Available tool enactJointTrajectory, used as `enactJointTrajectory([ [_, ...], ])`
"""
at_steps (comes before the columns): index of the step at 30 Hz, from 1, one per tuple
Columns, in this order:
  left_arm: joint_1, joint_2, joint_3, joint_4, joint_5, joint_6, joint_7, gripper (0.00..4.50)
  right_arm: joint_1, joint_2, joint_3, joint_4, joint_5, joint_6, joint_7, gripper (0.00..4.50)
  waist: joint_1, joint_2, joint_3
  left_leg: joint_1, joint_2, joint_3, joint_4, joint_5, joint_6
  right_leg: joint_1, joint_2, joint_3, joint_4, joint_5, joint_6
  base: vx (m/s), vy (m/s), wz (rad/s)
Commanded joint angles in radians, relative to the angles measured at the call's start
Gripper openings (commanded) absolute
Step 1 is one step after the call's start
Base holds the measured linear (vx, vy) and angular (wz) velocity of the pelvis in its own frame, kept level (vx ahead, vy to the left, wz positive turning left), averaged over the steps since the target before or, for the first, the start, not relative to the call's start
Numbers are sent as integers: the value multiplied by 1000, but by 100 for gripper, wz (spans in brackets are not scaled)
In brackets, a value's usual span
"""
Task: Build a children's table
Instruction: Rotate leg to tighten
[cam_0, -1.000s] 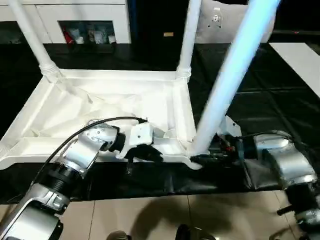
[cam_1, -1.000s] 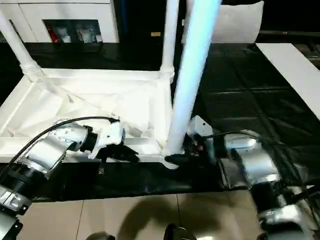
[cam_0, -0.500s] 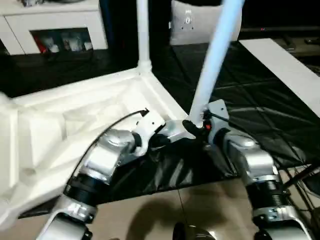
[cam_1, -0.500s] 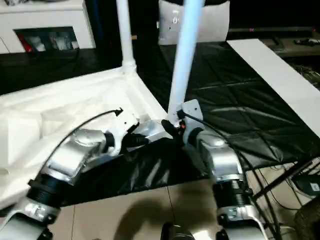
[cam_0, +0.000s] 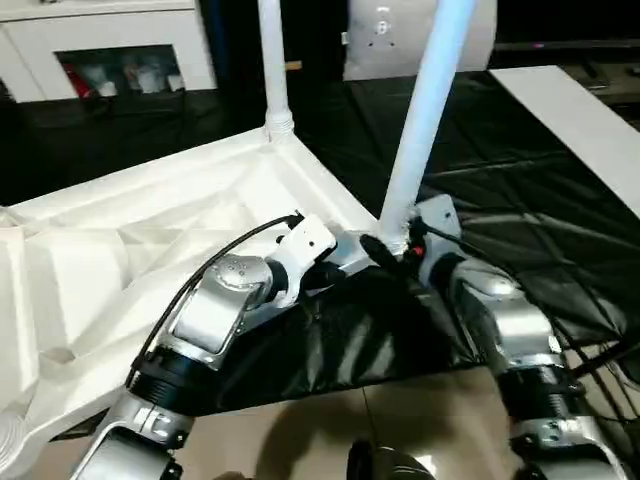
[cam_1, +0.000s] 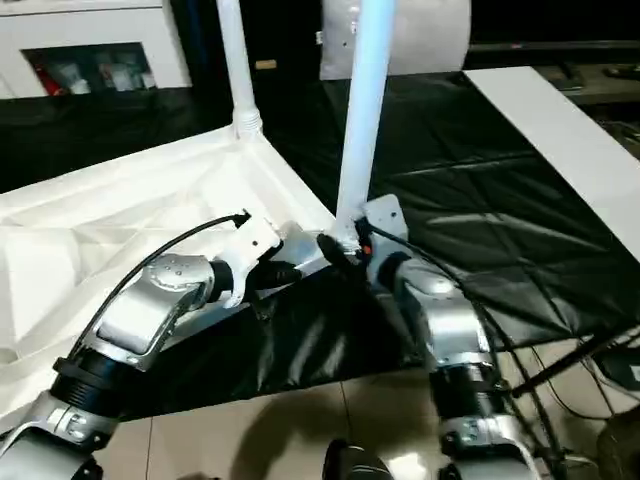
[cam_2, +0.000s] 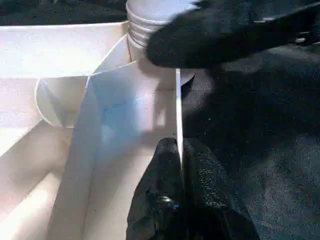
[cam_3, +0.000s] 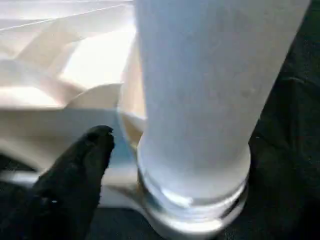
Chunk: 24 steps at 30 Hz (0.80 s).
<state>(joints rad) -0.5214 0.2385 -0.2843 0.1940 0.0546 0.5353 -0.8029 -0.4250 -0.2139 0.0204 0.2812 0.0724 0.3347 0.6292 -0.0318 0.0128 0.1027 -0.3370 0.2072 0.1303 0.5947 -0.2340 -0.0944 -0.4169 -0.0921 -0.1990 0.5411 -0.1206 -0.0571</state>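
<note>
The children's table lies upside down on the black sheet, its ribbed underside facing up. One white leg stands in the far corner socket. A second leg rises from the near right corner socket. My left gripper is shut on the thin near rim of the table top, just beside that corner. My right gripper sits at the base of the near leg, open. One of its fingers stands a little off the leg's ribbed collar.
The black-sheeted work table ends just in front of my arms, with tiled floor below. A white cabinet stands at the back left, a white panel lies at the right, and cables hang at the right edge.
The children's table has turned on the black sheet. The near leg stands more upright than a second ago. My left gripper keeps its pinch on the rim.
</note>
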Motion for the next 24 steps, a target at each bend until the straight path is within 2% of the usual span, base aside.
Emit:
enactJointTrajectory([
  [1,-17,34,-7,27,13,-39,-36,0,16,-35,51,-36,31,-31,126,445,13,-12,-77,-30,6,10,-54,-3,157,85,-60,71,-57,-345,-64,0,0,0],
  [3,-18,52,-14,37,13,-55,-62,0,20,-71,52,-40,40,-42,180,445,15,-12,-76,-31,7,10,-53,4,166,83,-58,70,-56,-338,-67,0,0,0],
  [4,-19,72,-25,48,15,-71,-91,0,22,-109,51,-40,46,-55,231,445,19,-12,-72,-26,7,12,-54,-17,165,81,-56,68,-64,-371,-62,0,0,0],
  [6,-21,87,-33,55,14,-83,-109,0,24,-135,51,-40,50,-64,266,445,22,-12,-69,-23,7,13,-56,-43,157,80,-55,67,-68,-409,-51,0,0,0],
  [8,-23,126,-58,67,17,-123,-166,0,21,-184,42,-35,66,-71,338,445,22,-7,-68,-21,10,11,-57,-64,146,78,-55,65,-72,-434,-46,0,0,0],
  [9,-23,135,-64,69,16,-133,-178,0,20,-193,40,-34,70,-71,352,445,23,-9,-69,-20,9,10,-57,-70,145,78,-54,63,-74,-437,-44,0,0,0],
  [10,-25,163,-85,71,12,-170,-230,0,16,-227,43,-30,80,-79,412,445,23,-5,-68,-20,12,9,-58,-76,142,78,-55,64,-71,-432,-48,0,0,0],
  [14,-30,209,-120,80,2,-255,-349,0,5,-298,71,-18,96,-115,538,445,30,-12,-71,-21,13,9,-58,-65,154,80,-57,68,-66,-403,-66,0,0,0],
  [16,-33,217,-128,85,0,-284,-376,0,0,-310,80,-8,94,-134,559,445,40,-9,-73,-18,16,10,-57,-38,157,77,-59,71,-60,-381,-85,0,0,0],
  [17,-36,222,-136,90,-1,-301,-398,0,-8,-318,90,5,79,-169,566,445,41,-11,-74,-19,17,11,-57,-36,157,77,-60,71,-59,-381,-87,0,0,0],
  [19,-40,227,-144,96,-3,-317,-415,0,-13,-323,97,16,67,-196,574,445,50,-10,-74,-17,21,11,-58,-20,152,77,-61,73,-56,-369,-97,0,0,0],
  [20,-45,237,-164,102,-8,-354,-458,0,-26,-331,117,36,55,-240,610,445,54,-15,-75,-17,20,12,-58,-14,154,77,-61,74,-53,-366,-99,0,0,0],
  [21,-45,237,-165,103,-9,-355,-459,0,-26,-331,117,37,55,-241,611,445,54,-15,-75,-17,20,12,-58,-14,154,77,-61,74,-53,-366,-99,0,0,0],
  [23,-48,240,-172,106,-11,-373,-474,0,-31,-334,128,43,55,-247,637,445,64,-15,-76,-14,24,13,-58,-5,160,75,-63,77,-49,-350,-113,0,0,0],
  [24,-50,244,-179,107,-10,-391,-491,0,-37,-336,140,49,61,-247,662,429,68,-14,-76,-14,24,12,-58,-2,161,77,-62,77,-47,-344,-117,0,0,0],
])
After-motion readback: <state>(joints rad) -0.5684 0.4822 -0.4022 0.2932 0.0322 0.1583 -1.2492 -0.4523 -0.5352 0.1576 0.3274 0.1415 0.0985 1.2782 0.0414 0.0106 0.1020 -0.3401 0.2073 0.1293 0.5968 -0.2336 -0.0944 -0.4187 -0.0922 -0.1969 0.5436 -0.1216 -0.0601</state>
